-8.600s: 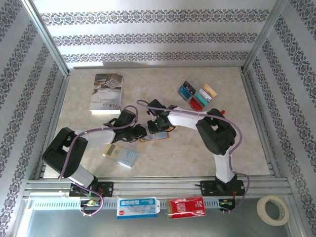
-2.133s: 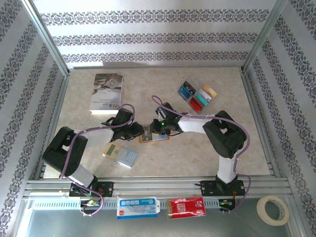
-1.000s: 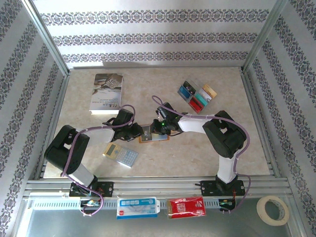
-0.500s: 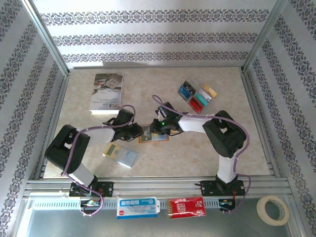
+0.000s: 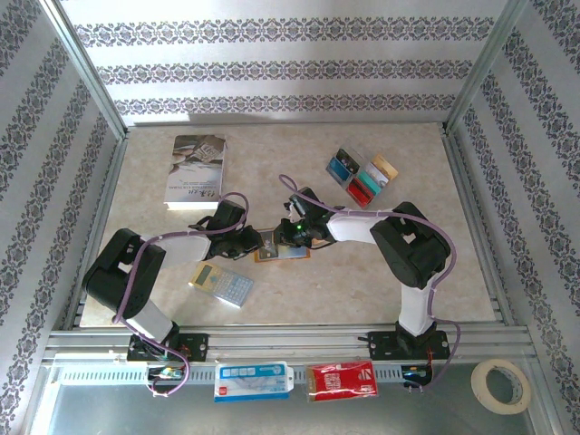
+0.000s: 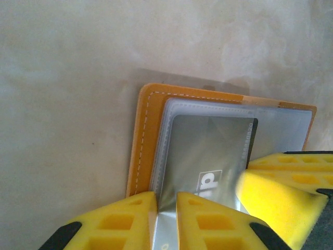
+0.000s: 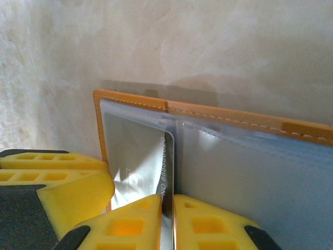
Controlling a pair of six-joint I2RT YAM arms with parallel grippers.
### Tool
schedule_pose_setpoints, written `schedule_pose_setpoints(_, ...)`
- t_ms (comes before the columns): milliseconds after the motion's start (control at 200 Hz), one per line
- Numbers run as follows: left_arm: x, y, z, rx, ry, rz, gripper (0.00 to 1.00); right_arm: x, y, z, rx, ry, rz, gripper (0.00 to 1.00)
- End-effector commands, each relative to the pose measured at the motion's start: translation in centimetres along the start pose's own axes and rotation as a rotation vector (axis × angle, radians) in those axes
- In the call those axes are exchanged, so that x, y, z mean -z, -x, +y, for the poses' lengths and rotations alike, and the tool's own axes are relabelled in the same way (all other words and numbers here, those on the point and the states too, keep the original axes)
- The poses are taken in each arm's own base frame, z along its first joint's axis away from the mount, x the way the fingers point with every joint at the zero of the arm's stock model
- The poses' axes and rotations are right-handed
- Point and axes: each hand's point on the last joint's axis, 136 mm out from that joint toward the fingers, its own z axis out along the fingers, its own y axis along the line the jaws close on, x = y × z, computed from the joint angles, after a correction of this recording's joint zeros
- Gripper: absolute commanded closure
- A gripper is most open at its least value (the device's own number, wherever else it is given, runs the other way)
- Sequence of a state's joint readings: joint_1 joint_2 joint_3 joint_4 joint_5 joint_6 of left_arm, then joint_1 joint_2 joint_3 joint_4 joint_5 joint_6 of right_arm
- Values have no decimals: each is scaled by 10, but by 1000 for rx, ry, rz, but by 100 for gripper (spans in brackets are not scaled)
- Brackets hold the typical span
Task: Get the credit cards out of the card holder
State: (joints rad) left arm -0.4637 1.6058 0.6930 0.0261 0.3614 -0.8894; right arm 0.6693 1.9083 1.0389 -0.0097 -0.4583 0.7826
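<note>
Card holder [image 6: 136, 156] lies open, left gripper [image 6: 166, 202] pinching its sleeve [image 6: 278, 129], right gripper [image 7: 167, 204] slightly open at the edge of 1 card [image 7: 148, 161].

The table [image 5: 362, 272] has a pale, marbled beige top.

Items resting directly on it:
- Book [image 5: 195, 170], grey cover, lying flat at the far left.
- Calculator [image 5: 222, 285], near left, lying at an angle.
- Card holder [image 5: 292, 254], orange, lying open and flat at the centre.
- Credit cards [image 5: 362, 177], blue, teal, red and gold, fanned out at the far right.

With both jaws nearly shut, the left arm [image 5: 181, 238] and right arm [image 5: 358, 227] meet low.
</note>
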Motion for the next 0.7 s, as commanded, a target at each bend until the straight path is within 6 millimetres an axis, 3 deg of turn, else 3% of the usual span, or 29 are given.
schedule_pose_setpoints(0, -6, -11, 18, -10, 74, 36, 80, -5, -1, -7, -7, -5, 17, 85)
schedule_pose_setpoints(365, -1, -9, 17, -16, 79, 21, 76, 8, 6, -13, -5, -18, -27, 93)
schedule_pose_setpoints(694, 6, -3, 12, -55, 86, 0, 73, 17, 9, -19, -19, -22, -45, 93)
